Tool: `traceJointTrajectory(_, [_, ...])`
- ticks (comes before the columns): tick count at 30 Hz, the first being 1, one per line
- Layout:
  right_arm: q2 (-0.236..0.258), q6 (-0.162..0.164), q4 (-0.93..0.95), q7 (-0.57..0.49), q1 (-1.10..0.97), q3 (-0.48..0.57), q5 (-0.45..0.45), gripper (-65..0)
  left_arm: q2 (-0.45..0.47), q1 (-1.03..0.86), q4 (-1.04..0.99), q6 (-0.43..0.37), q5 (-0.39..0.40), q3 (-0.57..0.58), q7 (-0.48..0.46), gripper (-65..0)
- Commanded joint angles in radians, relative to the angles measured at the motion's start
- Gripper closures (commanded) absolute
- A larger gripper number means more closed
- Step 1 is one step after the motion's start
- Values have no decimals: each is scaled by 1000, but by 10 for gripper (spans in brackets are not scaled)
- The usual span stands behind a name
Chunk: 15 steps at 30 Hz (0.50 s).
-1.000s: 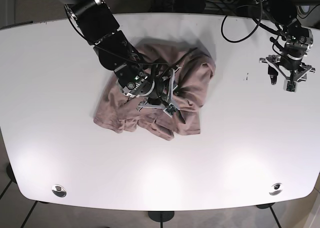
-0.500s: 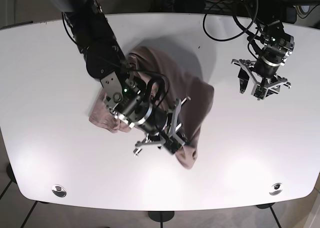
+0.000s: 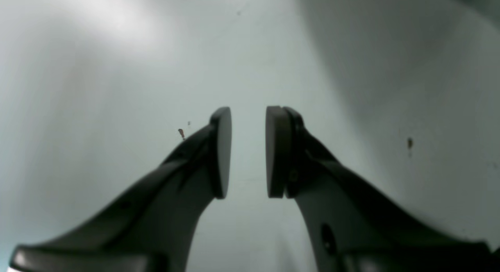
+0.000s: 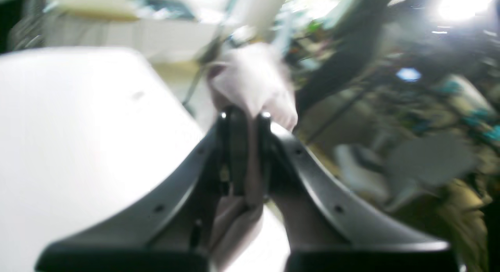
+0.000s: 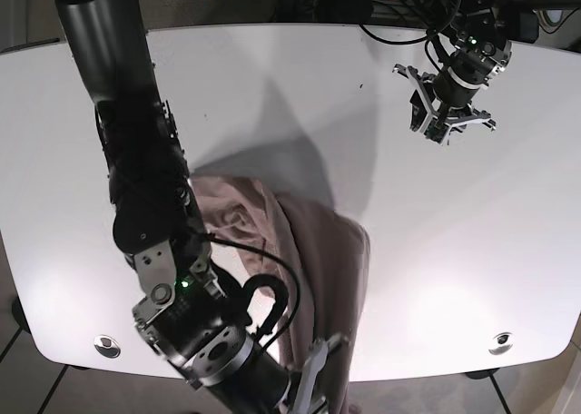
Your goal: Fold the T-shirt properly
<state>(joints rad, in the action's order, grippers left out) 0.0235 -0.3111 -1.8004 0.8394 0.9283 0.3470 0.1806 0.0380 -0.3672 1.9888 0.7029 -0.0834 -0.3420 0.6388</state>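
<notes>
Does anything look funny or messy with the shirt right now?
Yes. The T-shirt is not flat: the right end effector, shut on a bunch of it, holds it up in a crumpled drape that hangs over the table front edge. The left end effector is nearly shut over bare table, touching nothing.

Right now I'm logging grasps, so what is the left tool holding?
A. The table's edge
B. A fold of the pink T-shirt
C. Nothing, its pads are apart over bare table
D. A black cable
C: the left tool shows a clear gap between its pads, with only bare white table behind it.
</notes>
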Motion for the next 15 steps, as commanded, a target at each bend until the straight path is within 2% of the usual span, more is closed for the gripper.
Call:
traceJointTrajectory(1, [-21, -16, -17, -2, 111, -35, 6, -21, -22, 4, 20, -5, 10, 2, -21, -133])
traceJointTrajectory(3, [-50, -36, -16, 30, 191, -62, -3, -21, -49, 9, 20, -5, 10, 2, -20, -165])
traceJointTrajectory(7, [-58, -38, -14, 36, 263, -70, -3, -21, -69, 9, 19, -5, 7, 60, -20, -336])
traceJointTrajectory(11, [-58, -38, 54, 36, 292, -72, -3, -21, -65, 33, -7, -10, 4, 169, -20, -349])
traceJointTrajectory(15, [-55, -40, 61, 34, 294, -72, -3, -21, -72, 95, -9, -91, 6, 183, -20, -350])
